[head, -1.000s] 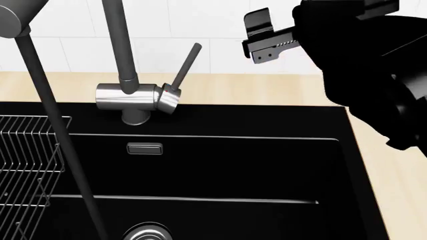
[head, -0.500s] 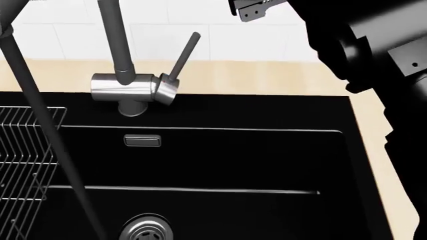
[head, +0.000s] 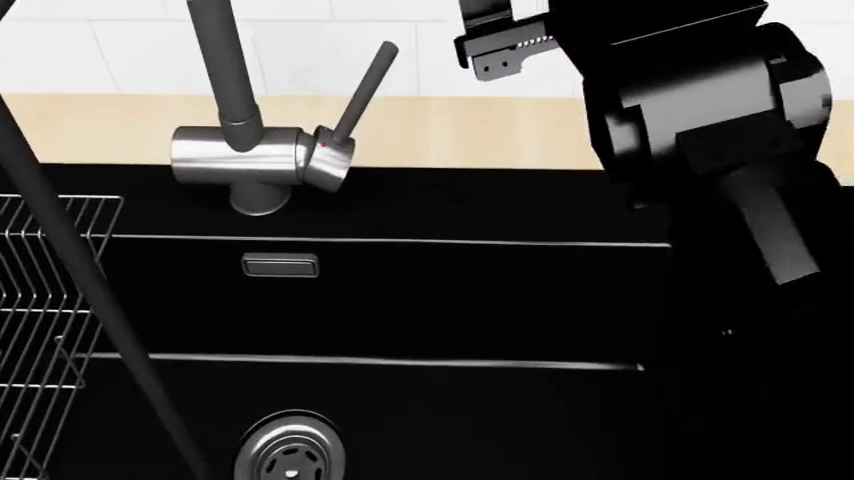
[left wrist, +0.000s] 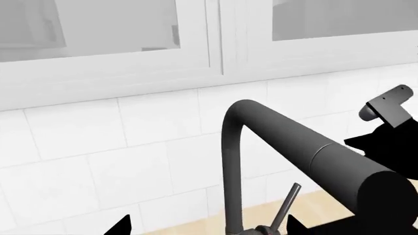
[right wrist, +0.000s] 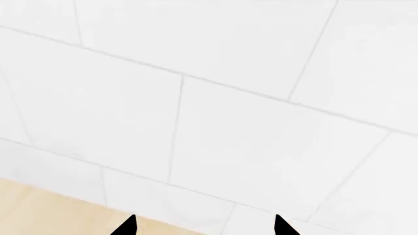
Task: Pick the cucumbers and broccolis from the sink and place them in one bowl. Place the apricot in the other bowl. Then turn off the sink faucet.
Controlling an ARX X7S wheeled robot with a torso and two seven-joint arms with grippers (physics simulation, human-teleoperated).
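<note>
While the right hand [head: 487,45] is hanging released at 2 o'clock of the sink faucet [head: 260,160], the left hand [left wrist: 205,226] is also gaping open.

A wire rack [head: 47,330] at the left, a light wooden counter [head: 467,130], white wall tiles [right wrist: 196,122] behind

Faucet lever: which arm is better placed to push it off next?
Probably the right. Its tool hangs just right of the slanted lever of the sink faucet, at about the lever tip's level. The left tool sits high by the spout.
</note>
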